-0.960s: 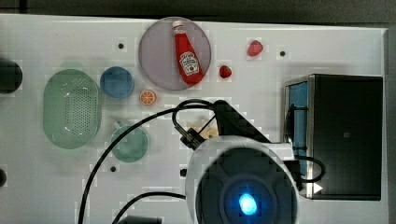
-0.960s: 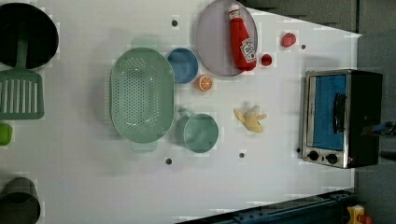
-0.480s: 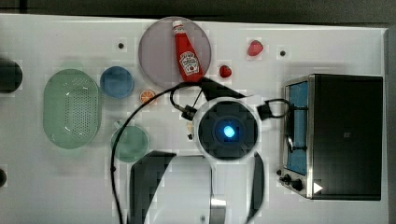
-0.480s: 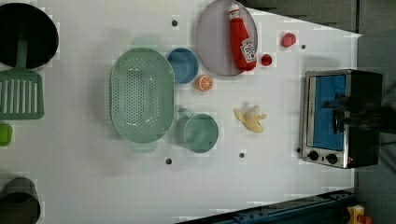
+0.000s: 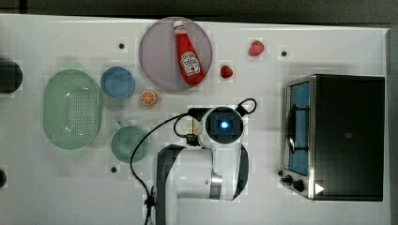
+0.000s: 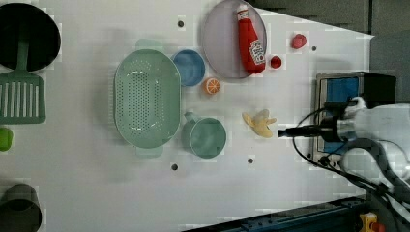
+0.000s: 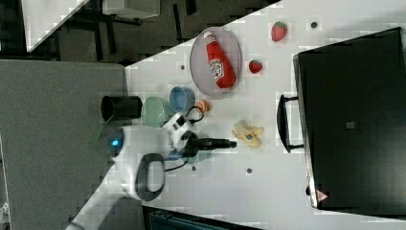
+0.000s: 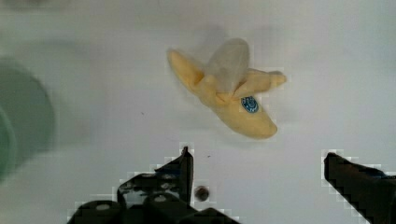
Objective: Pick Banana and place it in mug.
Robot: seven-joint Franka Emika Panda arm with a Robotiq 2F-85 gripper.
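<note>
Claw fingers stand wide apart with nothing between them, and in the wrist view I see the banana lying on the bare white desk a little beyond the fingertips, not touching them.

In the left view the banana sits in an open patch of desk: the mug is near on the left view's left, the toaster oven near on the left view's right, and the orange slice and purple plate with its ketchup bottle lie further up. The claw reaches in from the oven side, just beside the banana. The desk's edges are well away from it.

In the right view the banana lies flat, its long axis running roughly across the frame, between the claw's tip and the oven's handle. In the wrist view its thick end carries a blue sticker, and the peeled flaps splay out at the other end.
</note>
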